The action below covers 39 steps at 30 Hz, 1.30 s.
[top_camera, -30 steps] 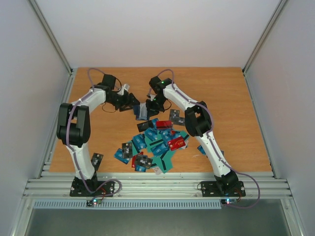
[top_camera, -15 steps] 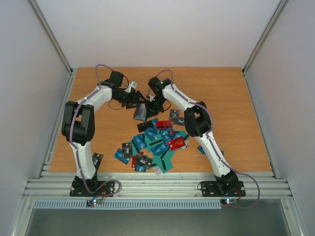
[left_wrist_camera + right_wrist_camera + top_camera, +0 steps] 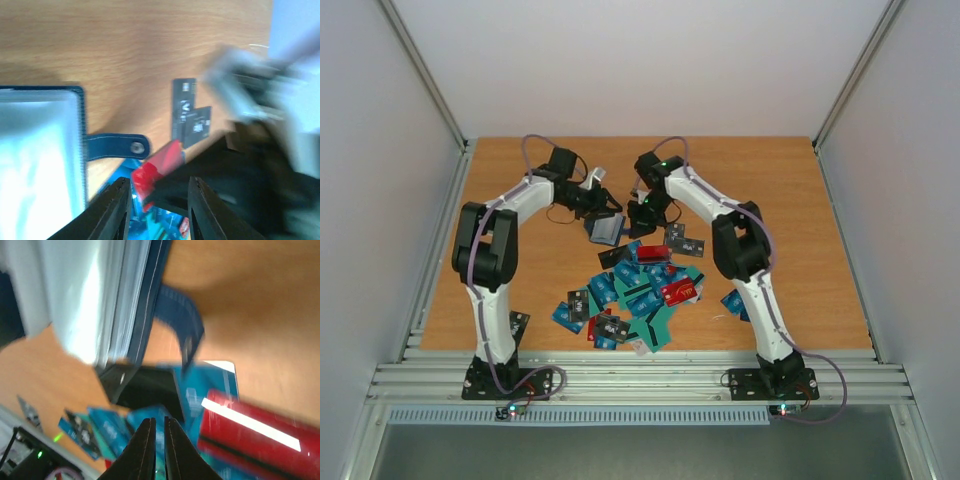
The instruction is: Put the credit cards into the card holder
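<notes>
The table [image 3: 800,220] is a flat, matt board of orange-brown wood grain, with plain white walls round it. One card holder [image 3: 605,228] sits open toward the far middle of it, just beyond the heap of credit cards [image 3: 632,292] and between the two grippers; whether it lies quite flat I cannot tell. Its cover is dark navy with pale stitching along the edge; its inside is a pale grey-blue with a sheen. One narrow strap [image 3: 112,146] of the same navy sticks out from its side, rounded at the end, with one small round metal snap [image 3: 136,147].

The credit cards are thin, stiff, glossy rectangles with rounded corners, in blue, teal, black and red, some with white print; they overlap so much that I cannot count them. One red card [image 3: 157,170] lies close to the strap's end; two black cards [image 3: 186,112] lie overlapped just past it. One more card [image 3: 517,325] lies alone beside the left arm's base, well apart from the heap.

The left gripper [image 3: 603,206] hangs at the holder's far edge; its two black fingers stand apart with a middling gap, and I see nothing clamped between them. The right gripper [image 3: 643,212] is just beside the holder's strap side; its two fingers are drawn almost together, a mere slit, and no card shows in it. Both wrist views are blurred.
</notes>
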Tool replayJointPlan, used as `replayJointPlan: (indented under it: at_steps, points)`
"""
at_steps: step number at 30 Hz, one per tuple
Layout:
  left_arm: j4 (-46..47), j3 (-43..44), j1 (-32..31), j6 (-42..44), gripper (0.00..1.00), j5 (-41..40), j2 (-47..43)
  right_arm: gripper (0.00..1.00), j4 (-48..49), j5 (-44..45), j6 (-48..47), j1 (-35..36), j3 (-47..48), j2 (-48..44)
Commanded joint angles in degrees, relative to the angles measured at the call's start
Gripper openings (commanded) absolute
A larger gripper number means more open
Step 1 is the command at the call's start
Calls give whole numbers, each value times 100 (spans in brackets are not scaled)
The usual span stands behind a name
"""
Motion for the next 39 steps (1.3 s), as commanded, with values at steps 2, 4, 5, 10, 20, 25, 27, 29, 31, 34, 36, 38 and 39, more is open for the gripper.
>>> replayJointPlan:
  at_steps: [2, 4, 5, 10, 20, 25, 27, 29, 31, 34, 36, 38, 39]
  points:
    - [17, -126, 42, 67, 33, -540, 62, 8, 685, -167, 104, -230, -1352, -1611]
    - [-59, -56, 83, 107, 36, -631, -371, 8, 949, -207, 203, -345, -1887, -1961]
    - [-255, 34, 131, 148, 39, -676, -541, 9, 1059, -230, 255, -390, -2084, -2092]
    - [-843, 322, 636, 330, 45, -1139, -1280, 11, 1235, -305, 279, -499, -2432, -2326]
    - [-1217, -52, 1153, 971, 44, -1651, -460, 21, 1349, -353, 713, -509, -2271, -2097]
    - [-1290, 133, 1161, 1040, 41, -1676, 170, 23, 1217, -55, 769, -534, -2113, -1889]
    - [-1263, 163, 1159, 1063, 39, -1607, 338, 23, 1154, 50, 775, -534, -2048, -1776]
    - [-1197, 152, 1160, 1026, 37, -1518, 391, 23, 1106, 125, 788, -535, -2010, -1673]
    - [-1099, 118, 1139, 971, 36, -1407, 353, 22, 1053, 220, 797, -535, -1955, -1596]
    - [-980, 76, 1078, 918, 36, -1295, 210, 21, 991, 351, 786, -544, -1877, -1478]
    - [-995, 96, 1054, 891, 36, -1382, 96, 20, 923, 423, 757, -543, -1783, -1387]
    - [-1133, 88, 1076, 836, 40, -1981, -98, 19, 822, 543, 741, -544, -1724, -1323]
    - [-1113, 35, 1157, 814, 42, -2166, -216, 18, 809, 587, 734, -543, -1726, -1320]
